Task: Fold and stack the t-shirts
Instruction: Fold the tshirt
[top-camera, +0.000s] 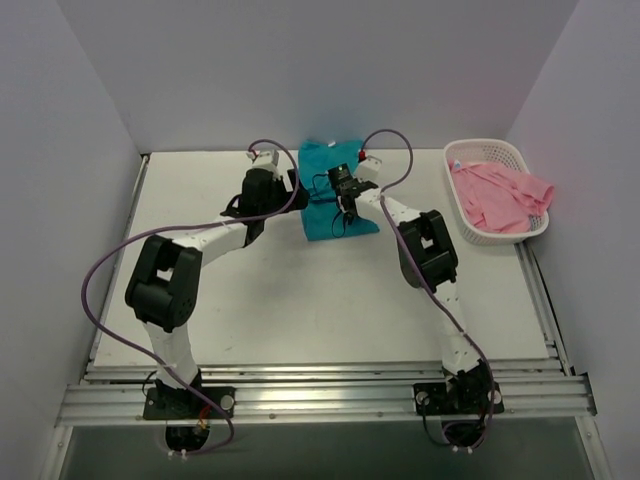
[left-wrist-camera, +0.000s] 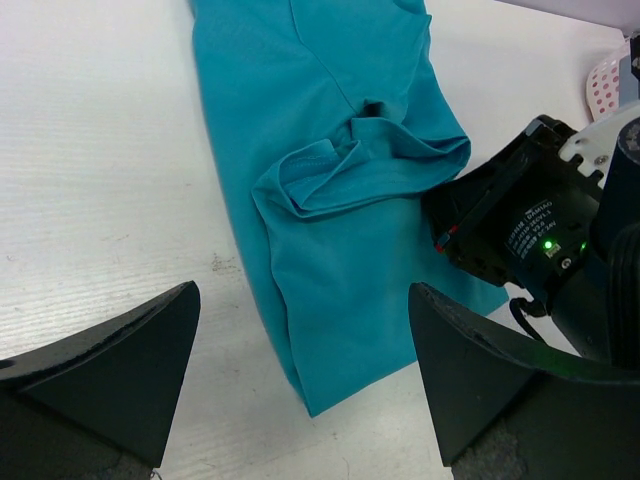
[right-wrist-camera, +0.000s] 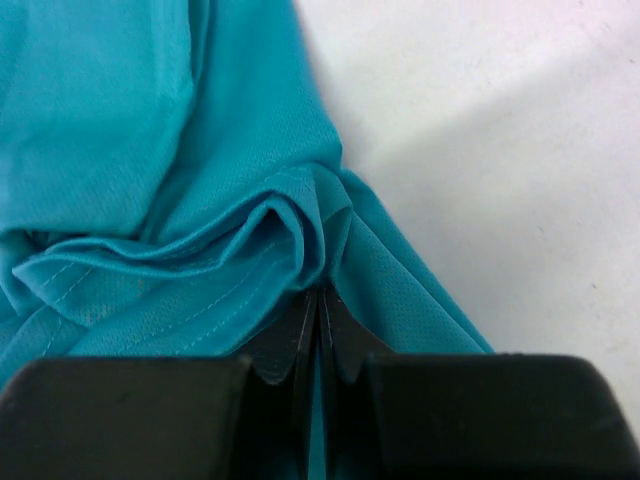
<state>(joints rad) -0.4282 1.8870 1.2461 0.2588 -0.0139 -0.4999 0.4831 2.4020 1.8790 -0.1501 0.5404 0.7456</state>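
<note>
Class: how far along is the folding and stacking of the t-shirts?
Done: the teal t-shirt lies partly folded. In hand: the right pincer is shut on its bunched fold; the left pincer hangs open. Left: the pink t-shirt lies unfolded in the basket; nothing stacked.

- Top view: fixed high behind the arm bases, facing down and forward. It is the farthest view and takes in the whole table (top-camera: 300, 310), the left arm (top-camera: 165, 280), the right arm (top-camera: 430, 250), the teal shirt (top-camera: 322, 218) and the basket (top-camera: 497, 150).
- Left wrist view: looks down past the wide-set left gripper (left-wrist-camera: 302, 300) at the shirt from close range. The right arm enters at its right edge.
- Right wrist view: the nearest, looking over the closed right gripper (right-wrist-camera: 318, 300) straight onto a shirt fold.
- Shared by all three: the shirt.
</note>
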